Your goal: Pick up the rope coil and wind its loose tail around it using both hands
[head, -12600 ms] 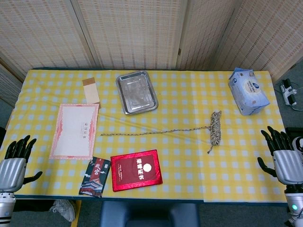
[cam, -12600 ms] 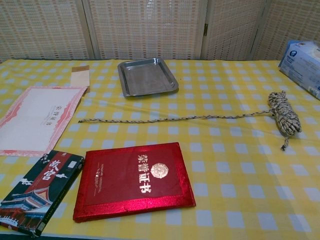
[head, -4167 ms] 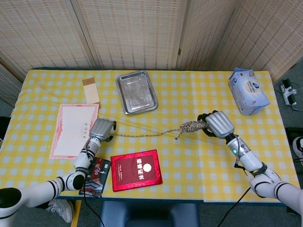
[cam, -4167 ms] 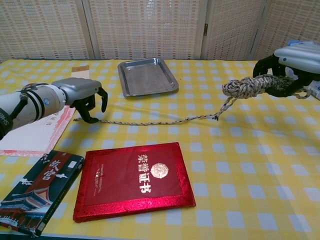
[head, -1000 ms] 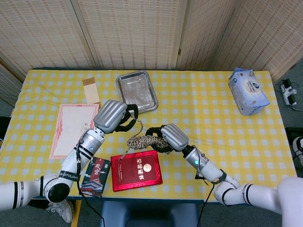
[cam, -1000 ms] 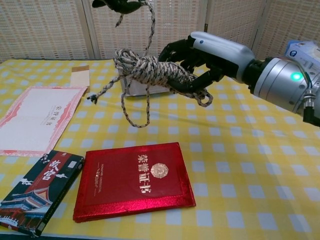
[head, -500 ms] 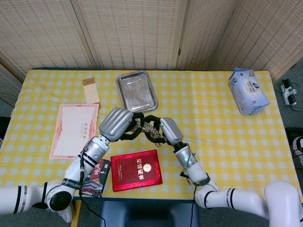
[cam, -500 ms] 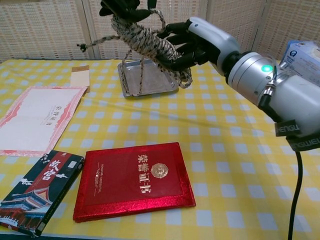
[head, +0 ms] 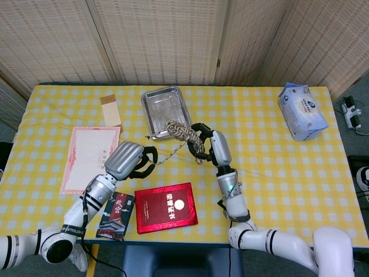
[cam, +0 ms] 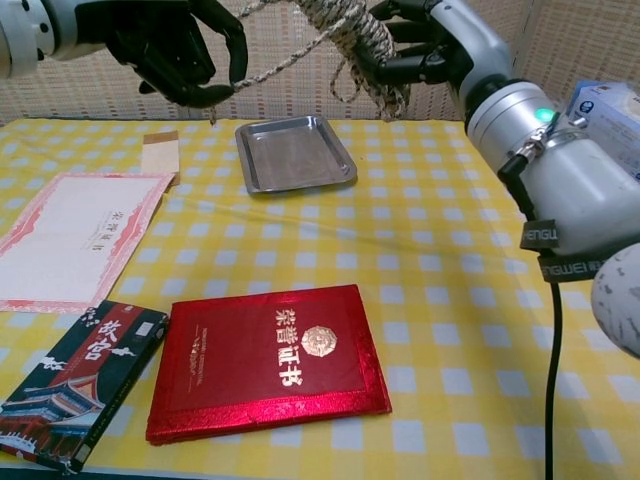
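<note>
The speckled rope coil point(head: 181, 132) is lifted off the table, above the near edge of the metal tray. My right hand point(head: 212, 148) grips it from the right, fingers wrapped around its end; in the chest view the rope coil point(cam: 352, 28) and right hand point(cam: 432, 42) sit at the top of the frame. The loose tail point(head: 166, 154) runs taut down-left from the coil to my left hand point(head: 128, 161), which pinches it. In the chest view the left hand point(cam: 178, 48) holds the tail point(cam: 280, 60) at its fingertips. A short rope end point(head: 151, 137) sticks out left of the coil.
A metal tray point(head: 166, 111) lies behind the hands. A red book point(head: 166, 207) and a dark booklet point(head: 115, 216) lie at the front edge, a pink-bordered certificate point(head: 91, 159) and a small card point(head: 110, 109) at the left. A wipes pack point(head: 302, 111) sits far right.
My left hand has pulled away from the coil to the left and down, drawing the tail taut. The right hand has carried the coil higher and farther back.
</note>
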Controlling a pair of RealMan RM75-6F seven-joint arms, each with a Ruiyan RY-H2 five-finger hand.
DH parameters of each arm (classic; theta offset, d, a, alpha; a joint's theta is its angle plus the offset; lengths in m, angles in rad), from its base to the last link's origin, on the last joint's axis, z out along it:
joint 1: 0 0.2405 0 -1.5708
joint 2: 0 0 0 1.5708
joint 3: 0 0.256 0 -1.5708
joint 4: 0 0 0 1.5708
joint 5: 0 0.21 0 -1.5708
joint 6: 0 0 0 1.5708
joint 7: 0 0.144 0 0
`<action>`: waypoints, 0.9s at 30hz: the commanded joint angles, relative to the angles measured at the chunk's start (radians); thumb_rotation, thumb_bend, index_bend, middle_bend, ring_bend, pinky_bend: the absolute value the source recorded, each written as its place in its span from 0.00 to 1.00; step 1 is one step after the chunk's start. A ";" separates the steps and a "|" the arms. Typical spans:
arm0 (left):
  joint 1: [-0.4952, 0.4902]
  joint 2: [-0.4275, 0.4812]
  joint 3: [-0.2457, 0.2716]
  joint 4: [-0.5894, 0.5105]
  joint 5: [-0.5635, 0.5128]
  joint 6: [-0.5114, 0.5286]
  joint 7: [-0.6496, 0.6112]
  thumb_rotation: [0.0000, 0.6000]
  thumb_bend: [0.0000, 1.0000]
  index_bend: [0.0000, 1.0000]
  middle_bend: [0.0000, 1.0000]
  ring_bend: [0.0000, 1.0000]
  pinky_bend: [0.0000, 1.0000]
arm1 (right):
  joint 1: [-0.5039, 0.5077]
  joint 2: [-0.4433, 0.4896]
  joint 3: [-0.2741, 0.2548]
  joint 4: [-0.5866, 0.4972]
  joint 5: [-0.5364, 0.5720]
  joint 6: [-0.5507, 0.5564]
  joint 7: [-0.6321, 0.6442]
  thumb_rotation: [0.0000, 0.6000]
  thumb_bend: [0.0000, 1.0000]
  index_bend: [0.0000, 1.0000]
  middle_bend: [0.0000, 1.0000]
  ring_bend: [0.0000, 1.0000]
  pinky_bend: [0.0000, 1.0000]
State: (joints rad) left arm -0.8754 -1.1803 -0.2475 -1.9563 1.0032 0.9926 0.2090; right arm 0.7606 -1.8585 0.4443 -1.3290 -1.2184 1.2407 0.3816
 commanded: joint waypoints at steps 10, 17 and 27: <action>0.009 -0.035 0.050 0.173 -0.099 -0.061 0.012 1.00 0.52 0.63 0.98 0.90 0.81 | -0.063 0.120 0.026 -0.099 -0.038 -0.060 0.299 1.00 0.55 0.87 0.66 0.74 0.63; 0.000 -0.061 0.057 0.255 -0.173 -0.092 0.028 1.00 0.52 0.63 0.98 0.90 0.81 | -0.087 0.180 0.015 -0.136 -0.069 -0.091 0.424 1.00 0.54 0.87 0.66 0.74 0.64; -0.018 -0.097 0.056 0.324 -0.257 -0.114 0.058 1.00 0.52 0.64 0.98 0.90 0.81 | -0.106 0.250 -0.020 -0.166 -0.147 -0.102 0.572 1.00 0.55 0.88 0.67 0.74 0.64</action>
State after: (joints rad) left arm -0.8904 -1.2726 -0.1906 -1.6375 0.7537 0.8828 0.2642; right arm 0.6589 -1.6172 0.4293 -1.4904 -1.3541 1.1326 0.9386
